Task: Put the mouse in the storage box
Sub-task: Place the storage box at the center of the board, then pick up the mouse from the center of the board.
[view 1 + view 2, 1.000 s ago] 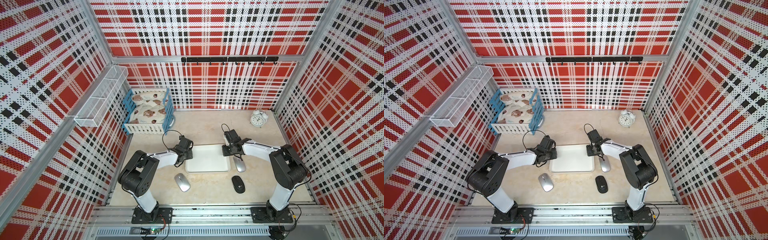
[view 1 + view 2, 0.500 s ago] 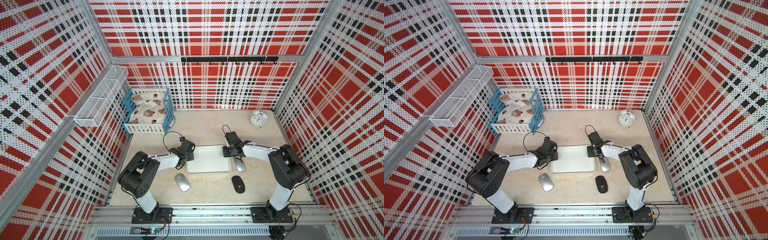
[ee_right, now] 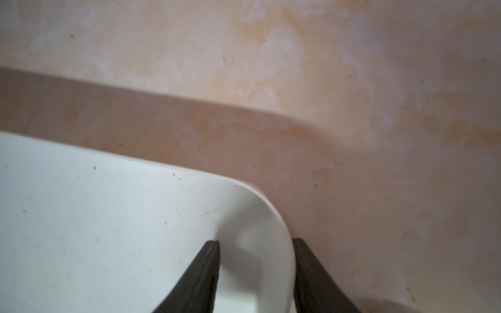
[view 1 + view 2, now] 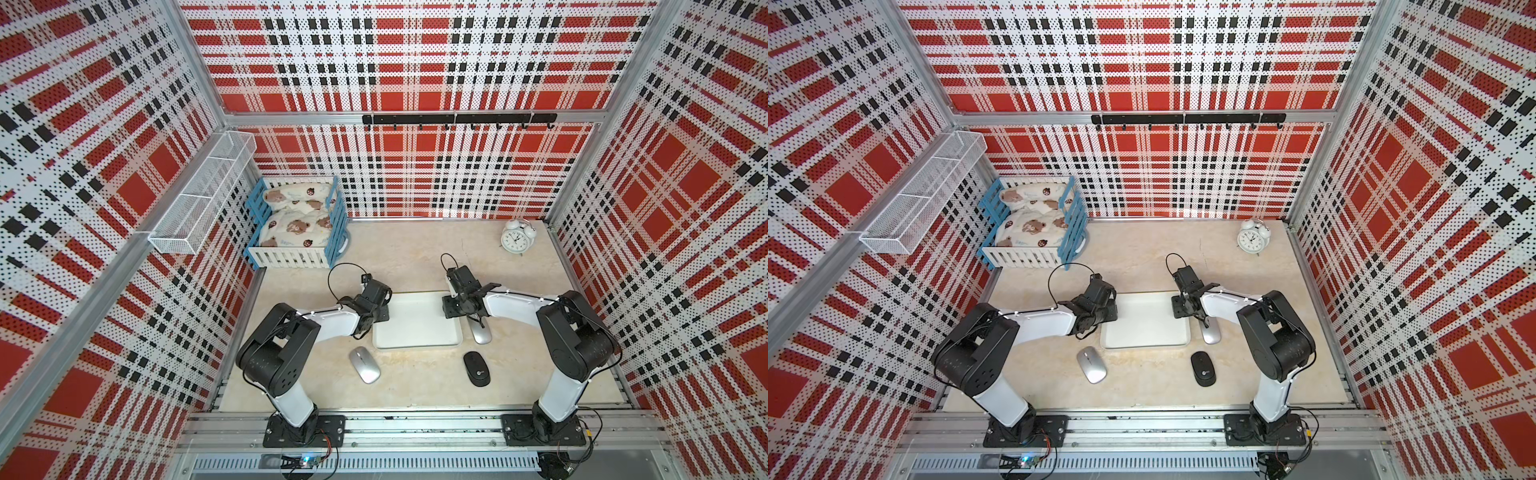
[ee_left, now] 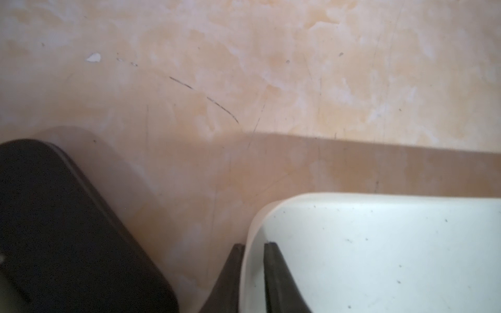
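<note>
Silver mouse (image 4: 364, 365) and black mouse (image 4: 476, 368) lie on the table (image 4: 415, 266) in front of the box (image 4: 417, 328). A third mouse (image 4: 482, 334) lies beside its right edge. Right gripper (image 3: 256, 241): jaws wide, astride the rim. Left gripper (image 5: 253, 245): jaws narrow astride the rim; grip cannot be determined.

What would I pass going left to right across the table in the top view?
Blue-and-white crate → front silver mouse → storage box → black mouse → alarm clock.
</note>
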Robot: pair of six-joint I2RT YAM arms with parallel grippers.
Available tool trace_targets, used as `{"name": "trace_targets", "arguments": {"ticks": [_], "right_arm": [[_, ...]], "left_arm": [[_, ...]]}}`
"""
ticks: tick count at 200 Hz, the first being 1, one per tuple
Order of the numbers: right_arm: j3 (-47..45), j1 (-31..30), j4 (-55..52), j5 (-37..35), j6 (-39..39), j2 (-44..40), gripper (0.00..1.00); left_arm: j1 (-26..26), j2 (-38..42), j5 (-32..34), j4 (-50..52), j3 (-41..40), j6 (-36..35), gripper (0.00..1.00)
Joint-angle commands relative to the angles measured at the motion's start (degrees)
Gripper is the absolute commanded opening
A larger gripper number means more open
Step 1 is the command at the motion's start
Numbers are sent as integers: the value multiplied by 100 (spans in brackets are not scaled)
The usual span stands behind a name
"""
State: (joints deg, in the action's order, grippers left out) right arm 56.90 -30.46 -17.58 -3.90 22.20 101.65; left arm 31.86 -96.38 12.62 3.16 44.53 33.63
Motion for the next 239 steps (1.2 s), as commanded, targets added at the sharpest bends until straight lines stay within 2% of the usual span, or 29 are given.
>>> {"name": "trace_targets", "arguments": {"ticks": [1, 50, 94, 129, 135, 145, 153, 167, 172, 182, 204, 209, 225, 239], "right_arm": [[-98, 85, -377, -301, 66, -392, 51], [-310, 400, -290, -428, 186, -1525, 66], [-819, 1168, -465, 136, -11, -2185, 69], [-811, 1279, -1203, -62, -277, -2141, 73], [-850, 1279, -1245, -30, -298, -2190, 74], [-966, 1279, -1259, 3, -317, -2351, 80], [-1052, 1279, -1267, 35, -360, -2508, 84], [-1136, 1279, -1338, 330, -510, -2703, 85], [-1154, 1275, -1380, 449, -548, -2735, 85], [-1160, 1258, -1495, 654, -508, -2730, 85], [-1295, 969, -1486, 637, -401, -2714, 84], [-1312, 882, -1470, 553, -388, -2682, 84], [-1222, 723, -1612, 341, -217, -2357, 83], [-1108, 610, -1719, 55, -70, -2048, 81]], "left_arm": [[72, 5, 59, 92, 191, -93, 22], [128, 26, 93, 150, 266, -49, 22], [137, 208, 210, 202, 296, -82, 25], [137, 637, 384, 523, 481, -93, 33], [137, 764, 427, 576, 500, -91, 36], [138, 1002, 500, 685, 548, -84, 52], [145, 1216, 553, 765, 579, -84, 56], [162, 1669, 721, 859, 568, -90, 68], [171, 1857, 803, 850, 529, -119, 70], [204, 2272, 1010, 642, 310, -293, 71], [211, 3341, 1018, -655, -835, -1014, 86], [176, 3614, 867, -1078, -1191, -1187, 88], [-126, 4365, -346, -2531, -2290, -1736, 89], [-411, 4891, -681, -3480, -3082, -1713, 89]]}}
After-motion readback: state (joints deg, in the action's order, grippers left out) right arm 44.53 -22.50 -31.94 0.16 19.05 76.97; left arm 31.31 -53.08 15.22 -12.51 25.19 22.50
